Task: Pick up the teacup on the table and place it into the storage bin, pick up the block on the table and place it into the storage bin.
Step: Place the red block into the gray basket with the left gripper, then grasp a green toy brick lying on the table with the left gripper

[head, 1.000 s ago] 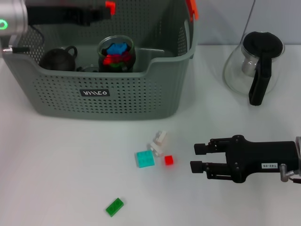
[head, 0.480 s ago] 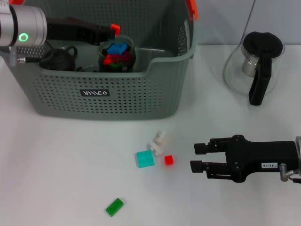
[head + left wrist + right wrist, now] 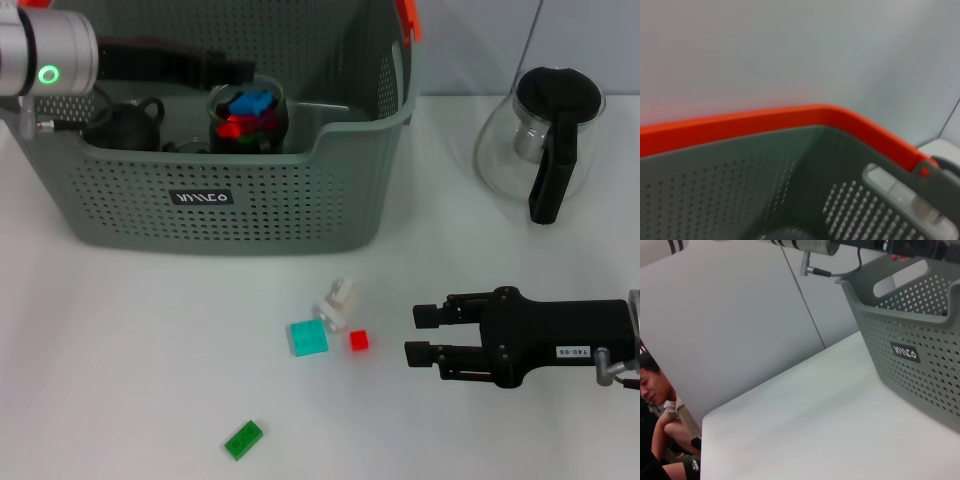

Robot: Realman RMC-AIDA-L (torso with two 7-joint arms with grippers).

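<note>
A grey-green perforated storage bin (image 3: 240, 190) with orange handle clips stands at the far left of a white table (image 3: 120, 380), its front wall carrying a small black label (image 3: 201, 197) with white lettering too stylised to read with certainty; the same label shows in the right wrist view (image 3: 904, 352). Inside the bin sit a dark teacup (image 3: 125, 125) with a looped handle, at the left, and just beside it a clear glass cup (image 3: 247, 115) filled with red, blue and green blocks. The left arm reaches over the bin from the left, its left gripper (image 3: 235, 71) above the glass cup's rim; whether its fingers are apart or together cannot be told, and its wrist camera shows only the bin's inner wall and orange rim (image 3: 790, 117). On the open table in front of the bin lie a cyan block (image 3: 308, 338), a small red block (image 3: 359, 341) and a white block (image 3: 338, 300) close together, with a green block (image 3: 243, 439) well apart nearer the front edge. The right gripper (image 3: 424, 335) rests low over the table to the right of the red block, its two black fingers spread with nothing between them; a white sticker (image 3: 569, 351) on its body bears small print that cannot be read. A glass teapot (image 3: 545, 140) with black lid and handle stands at the far right.
</note>
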